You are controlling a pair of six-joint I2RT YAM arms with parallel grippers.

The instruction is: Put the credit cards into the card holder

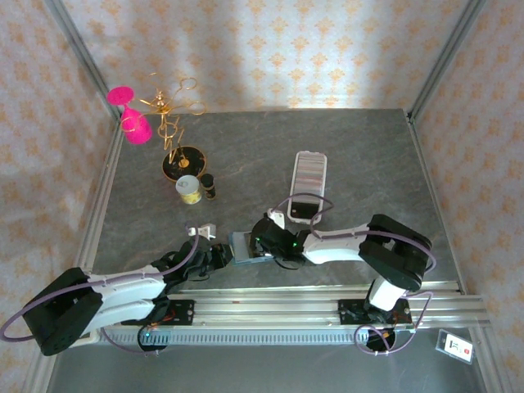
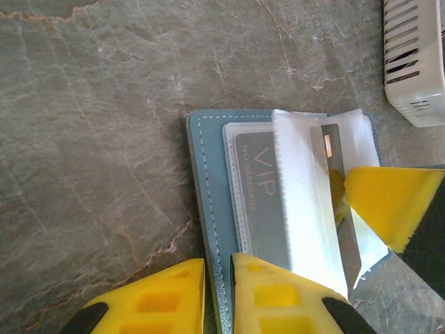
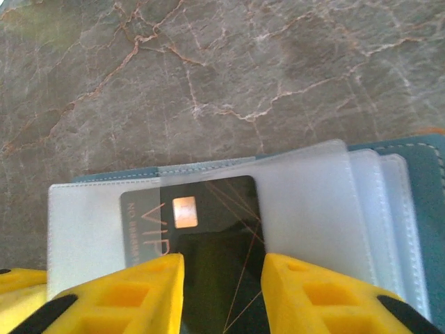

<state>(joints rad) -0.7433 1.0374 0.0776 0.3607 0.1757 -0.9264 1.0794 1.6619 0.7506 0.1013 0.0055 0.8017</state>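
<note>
Pinching the stitched edge of the open teal card holder (image 2: 207,174), which lies on the grey stone table (image 2: 90,139), the left gripper (image 2: 218,292) is clenched, while the right gripper (image 3: 222,292) straddles a dark VIP credit card (image 3: 215,229) half inside a clear sleeve (image 3: 313,195), its grasp impossible to tell.

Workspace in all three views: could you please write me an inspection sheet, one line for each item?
Surface: grey stone-pattern table.
Job's things: card holder lies open; a dark VIP credit card sits partly under its clear sleeve; more credit cards stand in the white tray.
Clutter: gold jewellery stand, pink object, small jar.
Grippers: left gripper clamps the holder's cover edge; right gripper straddles the VIP card, grip unclear.
Cables: lilac cables loop along both arms.
Surroundings: patterned wallpaper, metal frame.
</note>
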